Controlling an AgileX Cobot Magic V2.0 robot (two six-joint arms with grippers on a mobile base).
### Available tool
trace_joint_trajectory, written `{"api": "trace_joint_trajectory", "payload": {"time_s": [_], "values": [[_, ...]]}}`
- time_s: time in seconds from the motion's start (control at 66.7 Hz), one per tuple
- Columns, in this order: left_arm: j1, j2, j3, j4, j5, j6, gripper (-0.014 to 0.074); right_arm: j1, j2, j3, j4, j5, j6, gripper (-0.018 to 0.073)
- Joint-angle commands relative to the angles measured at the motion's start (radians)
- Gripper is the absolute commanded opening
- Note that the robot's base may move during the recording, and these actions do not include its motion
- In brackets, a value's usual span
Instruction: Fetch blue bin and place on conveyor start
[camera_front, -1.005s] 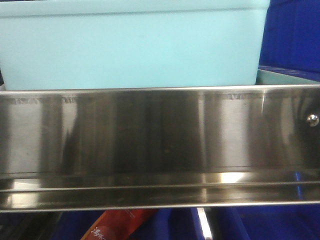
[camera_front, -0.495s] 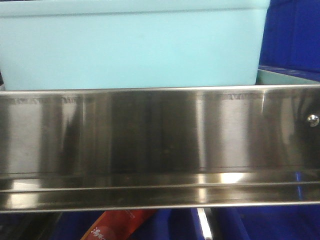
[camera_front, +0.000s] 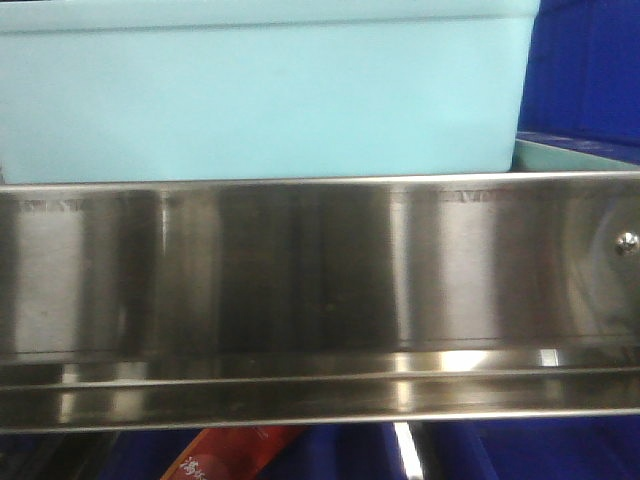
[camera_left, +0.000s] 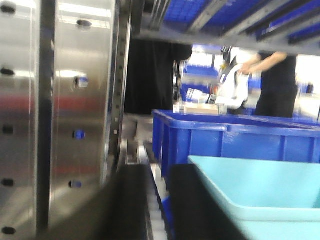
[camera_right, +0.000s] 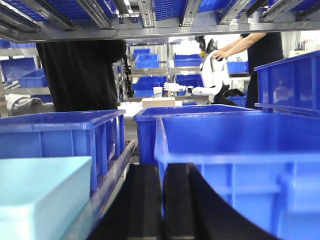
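The light aqua-blue rectangular plastic bin (camera_front: 260, 100) sits on a shelf just behind a broad shiny stainless steel shelf rail (camera_front: 320, 280). The rail crosses the whole front view and hides the bin's base. At the right of that view a dark royal-blue plastic wall (camera_front: 585, 70) stands close to the bin, with a pale aqua rim (camera_front: 570, 152) at its foot. Below the rail a red printed packet (camera_front: 235, 455) peeks out.

In the left wrist view the left gripper (camera_left: 159, 175) is low and blurred. Its jaws stand apart with a strip of shelf track showing between them, and they hold nothing. The aqua bin's rim lies just beside them, and a perforated steel upright post (camera_left: 55, 115) crowds the other side. A dark royal-blue crate (camera_left: 225, 142) stands behind the bin.

The right gripper (camera_right: 161, 172) has its jaws pressed together — only a thin seam shows. It sits between the aqua bin and a large dark royal-blue tub (camera_right: 240, 150), which is close alongside. The grey shelf underside (camera_right: 150, 27) hangs overhead, and a person in black (camera_right: 262, 50) stands far behind.
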Motion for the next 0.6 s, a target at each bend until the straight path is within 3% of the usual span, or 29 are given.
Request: {"api": "trace_joint_trajectory", "payload": {"time_s": [0.0, 0.06, 0.165, 0.27, 0.42, 0.495, 0.585], "values": [[0.000, 0.068, -0.094, -0.002, 0.123, 0.002, 0.0310, 0.000, 0.070, -0.064, 0.002, 0.030, -0.008, 0.0168], [0.000, 0.111, -0.140, -0.006, 0.145, 0.002, 0.0410, 0.000, 0.108, -0.088, 0.002, 0.028, -0.008, 0.0333], [0.000, 0.162, -0.178, -0.006, 0.143, 0.002, 0.0500, 0.000, 0.166, -0.095, -0.017, 0.003, -0.008, 0.0582], [0.000, 0.208, -0.217, -0.020, 0.168, 0.041, 0.0514, 0.002, 0.207, -0.110, -0.029, -0.002, -0.015, 0.0570], [-0.034, 0.288, -0.303, -0.177, 0.245, 0.268, 0.0508, 0.059, 0.270, -0.199, -0.003, 0.066, -0.133, 0.0570], [-0.086, 0.332, -0.344, -0.247, 0.259, 0.284, 0.0505, 0.114, 0.320, -0.258, 0.002, 0.110, -0.148, 0.0570], [-0.151, 0.413, -0.398, -0.270, 0.307, 0.284, 0.0505, 0.186, 0.402, -0.334, 0.016, 0.183, -0.148, 0.0570]]}}
